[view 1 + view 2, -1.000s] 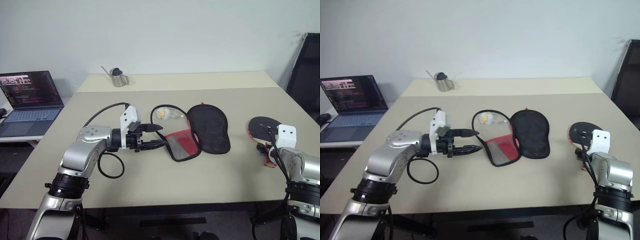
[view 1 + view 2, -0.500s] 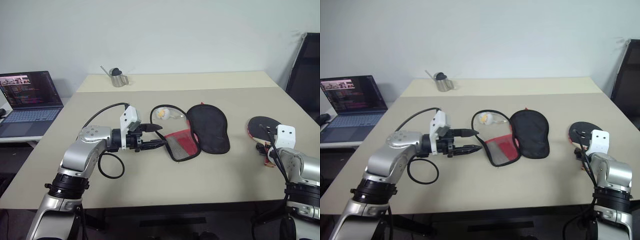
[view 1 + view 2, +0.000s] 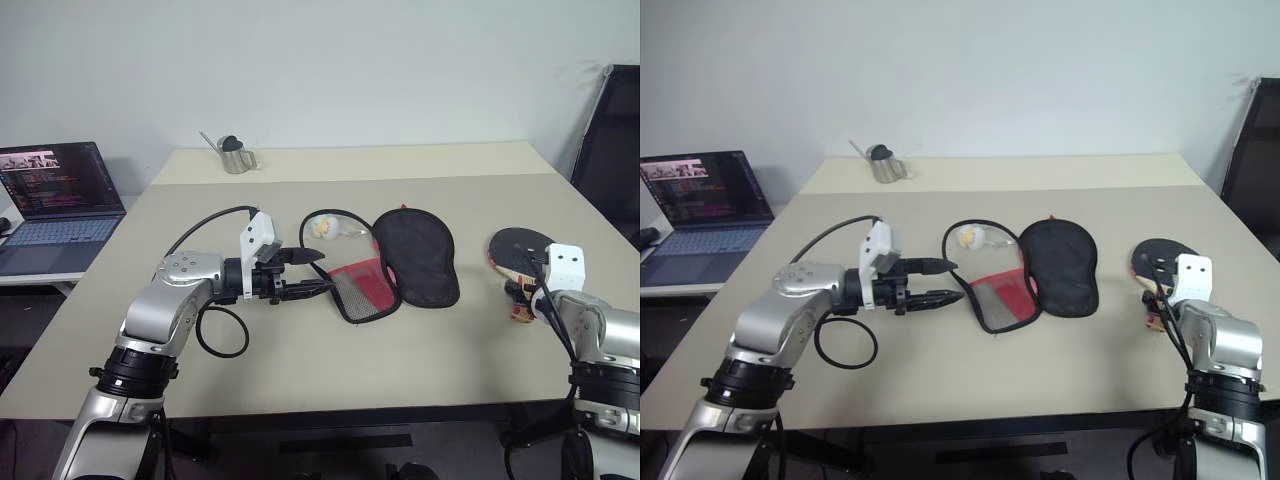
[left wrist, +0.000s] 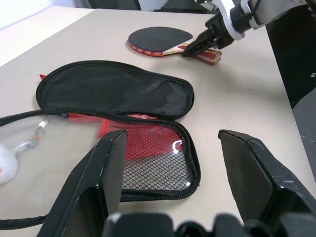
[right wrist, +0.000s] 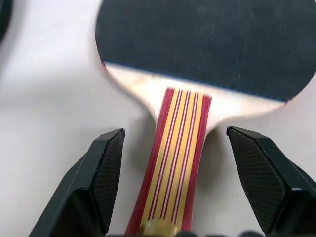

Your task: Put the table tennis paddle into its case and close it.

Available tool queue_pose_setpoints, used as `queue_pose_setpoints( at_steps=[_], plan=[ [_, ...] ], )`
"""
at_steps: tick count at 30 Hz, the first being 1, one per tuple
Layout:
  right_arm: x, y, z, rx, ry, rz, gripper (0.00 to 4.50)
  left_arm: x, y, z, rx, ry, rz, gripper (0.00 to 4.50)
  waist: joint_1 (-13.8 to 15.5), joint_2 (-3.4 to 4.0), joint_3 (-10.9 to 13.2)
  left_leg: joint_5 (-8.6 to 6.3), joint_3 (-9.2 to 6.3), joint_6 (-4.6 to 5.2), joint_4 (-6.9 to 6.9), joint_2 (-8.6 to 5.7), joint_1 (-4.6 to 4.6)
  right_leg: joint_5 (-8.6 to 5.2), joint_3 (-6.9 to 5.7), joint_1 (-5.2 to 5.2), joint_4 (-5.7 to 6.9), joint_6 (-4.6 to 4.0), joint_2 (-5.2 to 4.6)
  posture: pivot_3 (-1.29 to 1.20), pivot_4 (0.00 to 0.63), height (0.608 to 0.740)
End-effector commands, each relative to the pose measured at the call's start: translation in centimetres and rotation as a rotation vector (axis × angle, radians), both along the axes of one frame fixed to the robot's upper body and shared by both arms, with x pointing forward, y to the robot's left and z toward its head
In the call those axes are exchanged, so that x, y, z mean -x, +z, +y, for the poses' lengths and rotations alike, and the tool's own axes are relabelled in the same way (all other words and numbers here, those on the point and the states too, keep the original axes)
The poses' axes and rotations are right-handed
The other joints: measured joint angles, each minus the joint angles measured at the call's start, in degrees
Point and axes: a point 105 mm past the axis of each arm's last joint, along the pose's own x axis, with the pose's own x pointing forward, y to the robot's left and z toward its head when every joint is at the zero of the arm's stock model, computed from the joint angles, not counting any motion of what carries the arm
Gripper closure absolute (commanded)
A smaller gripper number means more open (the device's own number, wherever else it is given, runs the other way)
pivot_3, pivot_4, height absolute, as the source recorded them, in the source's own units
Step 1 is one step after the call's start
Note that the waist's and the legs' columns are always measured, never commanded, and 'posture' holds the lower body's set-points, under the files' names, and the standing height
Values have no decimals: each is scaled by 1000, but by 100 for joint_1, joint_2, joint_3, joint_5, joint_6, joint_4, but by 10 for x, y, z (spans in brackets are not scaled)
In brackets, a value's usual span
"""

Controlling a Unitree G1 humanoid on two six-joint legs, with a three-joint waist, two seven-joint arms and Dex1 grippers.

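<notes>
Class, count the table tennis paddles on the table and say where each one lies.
1: the table tennis paddle lies flat near the table's right edge, handle between the open right claw fingers.

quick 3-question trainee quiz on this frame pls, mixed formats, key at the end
1. True or false: the table tennis paddle is already inside the case.
2. The right pincer has its fingers: A) shut on the paddle's handle, B) open, one on each side of the handle, C) shut on the case.
3. Fill in: the left pincer is open and points at the case's red ____ pocket.

Key:
1. False. The paddle lies on the table, to the right of the opened case.
2. B. The right wrist view shows the handle in the gap, with no finger touching it.
3. Mesh.
</notes>
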Motion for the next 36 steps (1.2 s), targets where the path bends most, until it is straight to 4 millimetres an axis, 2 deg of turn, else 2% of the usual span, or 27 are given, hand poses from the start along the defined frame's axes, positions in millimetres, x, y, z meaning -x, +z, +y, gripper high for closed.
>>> queue_pose_setpoints(
  at_steps=[1, 8, 14, 19, 26, 32, 36],
  plan=[
    [2, 11, -7, 34, -24, -17, 722, 3, 15, 3, 11, 2, -65, 1290, -1, 0, 0, 0, 0, 0, 0, 0, 0, 0, 0, 0, 1, 0, 0, 0, 150, 740],
    [6, 6, 4, 4, -32, -19, 722, 2, 15, 3, 10, 3, -65, 1290, 5, 0, 0, 0, -2, -1, 0, 1, 0, 0, -1, 0, 0, 0, 0, 0, 150, 740],
    [8, -1, 3, 51, -8, 18, 722, 2, 15, 3, 12, 2, -65, 1290, 6, 0, 0, 0, -2, 1, 0, 0, 1, 0, -1, 0, 1, 0, 1, 0, 150, 740],
    [18, -3, -17, 135, -49, 43, 722, 2, 15, 2, 13, -3, -64, 1290, 44, 0, 0, -1, -2, 1, 0, 0, 0, 0, -2, 1, -1, 0, 1, 0, 150, 740],
    [32, -7, -27, 174, -68, 64, 722, 1, 14, -2, 14, -13, -63, 1290, 107, -3, -2, -1, -8, 2, 2, 0, -2, 0, -8, 5, -4, 0, -1, 0, 150, 740],
    [42, -3, -45, 214, -108, 75, 722, 0, 14, -5, 19, -25, -63, 1290, 112, -4, -2, -1, -8, 1, 2, -1, -3, 0, -10, 7, -6, 0, -2, 0, 150, 740],
    [40, 0, -40, 137, -113, 36, 722, 1, 15, -8, 31, -39, -61, 1290, 111, -4, -2, -1, -7, 3, 2, -1, -2, 0, -9, 7, -5, 0, -2, 0, 150, 740]
  ],
)
